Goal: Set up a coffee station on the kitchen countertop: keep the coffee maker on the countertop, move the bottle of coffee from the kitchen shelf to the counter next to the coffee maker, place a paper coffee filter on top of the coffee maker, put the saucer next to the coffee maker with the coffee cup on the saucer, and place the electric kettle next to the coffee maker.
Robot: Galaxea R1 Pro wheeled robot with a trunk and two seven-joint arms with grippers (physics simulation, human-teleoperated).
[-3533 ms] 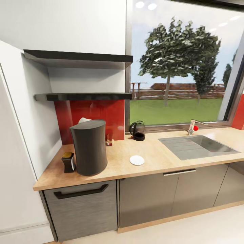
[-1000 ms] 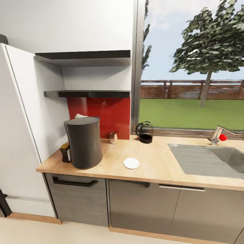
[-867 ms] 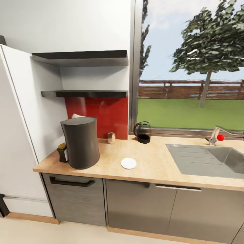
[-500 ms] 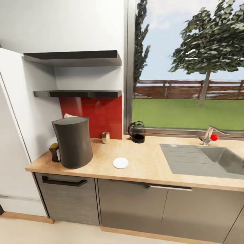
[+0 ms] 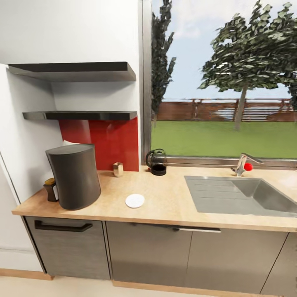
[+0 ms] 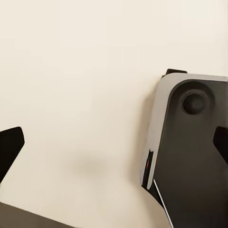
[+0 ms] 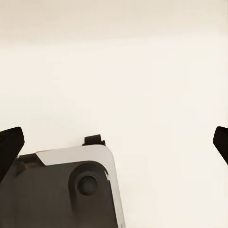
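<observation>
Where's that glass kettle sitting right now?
In the head view, the electric kettle stands at the back of the kitchen countertop under the window, between the coffee maker and the sink.

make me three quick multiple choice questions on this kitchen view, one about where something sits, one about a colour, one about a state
1. Where does the saucer lie?
A. on the kitchen countertop, right of the coffee maker
B. in the sink
C. on the shelf

2. What colour is the wall panel behind the coffee maker?
A. blue
B. red
C. green

3. What is on the saucer?
A. the cup
B. the kettle
C. nothing

Answers: 1 A, it rests on the bare worktop between coffee maker and sink. 2 B, the backsplash under the lower shelf is red. 3 C, the head view shows a plain white disc, while the electric kettle stands by the window.
</observation>
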